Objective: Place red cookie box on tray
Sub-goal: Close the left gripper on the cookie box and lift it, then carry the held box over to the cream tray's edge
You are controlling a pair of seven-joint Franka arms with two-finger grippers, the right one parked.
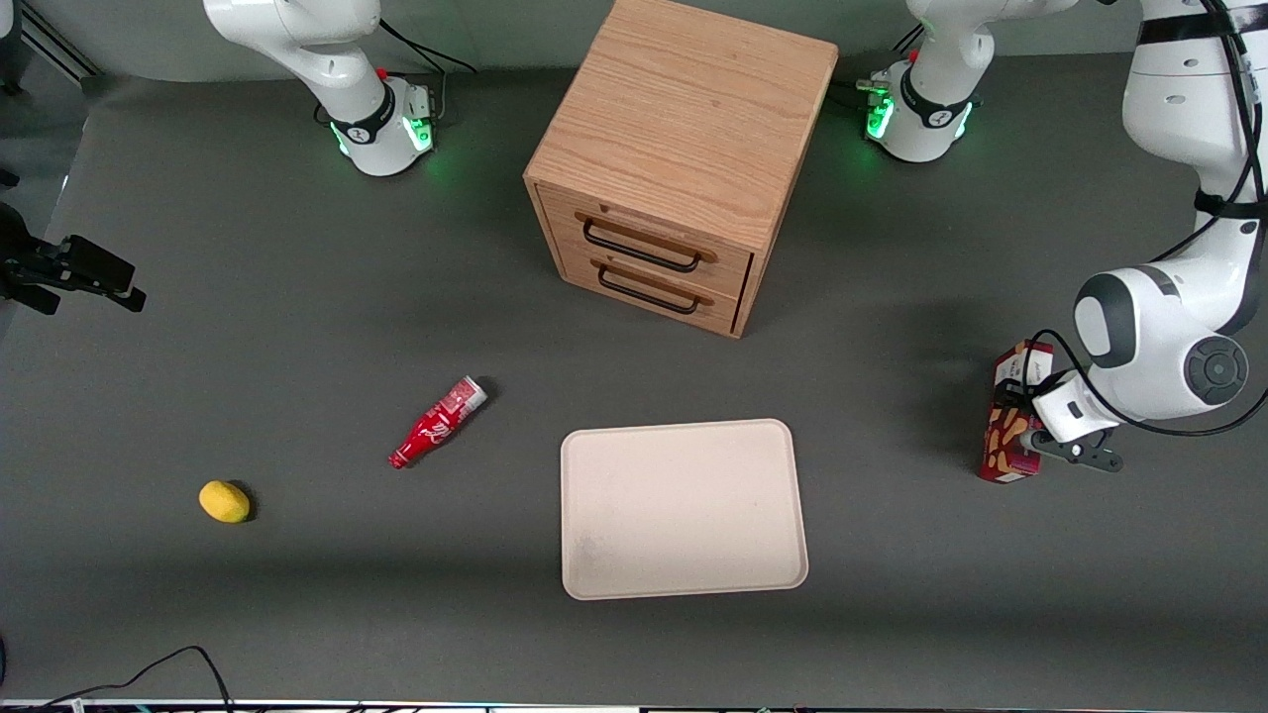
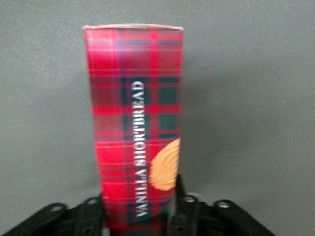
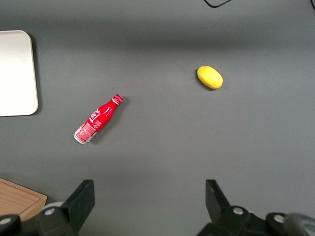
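Red cookie box (image 1: 1012, 416) stands at the right edge of the front view, on the working arm's end of the table, well apart from the tray (image 1: 682, 509) that sits bare at lower centre. The gripper (image 1: 1025, 424) is at the box, its black fingers against the carton's side about halfway along its length, judging by how the wrist crowds in from the right. Whether the box rests on the table or is just clear of it cannot be told from this view. A wooden drawer cabinet (image 1: 674, 163) fills the upper centre; a small red bottle (image 1: 437, 422) lies on its side at centre left, a lemon (image 1: 225, 501) toward the lower left.

From the left wrist, the red cookie box (image 2: 135, 128) runs lengthwise away from the camera, tartan face and "VANILLA SHORTBREAD" lettering showing, its nearer part sunk between the fingers (image 2: 183, 216) — clamped on it, pads on the two long sides, which suits so slim a carton.

From the right wrist, only a corner of the tray (image 3: 17, 73) shows at upper left, with the bottle (image 3: 97, 119) and lemon (image 3: 210, 77) on the grey table.
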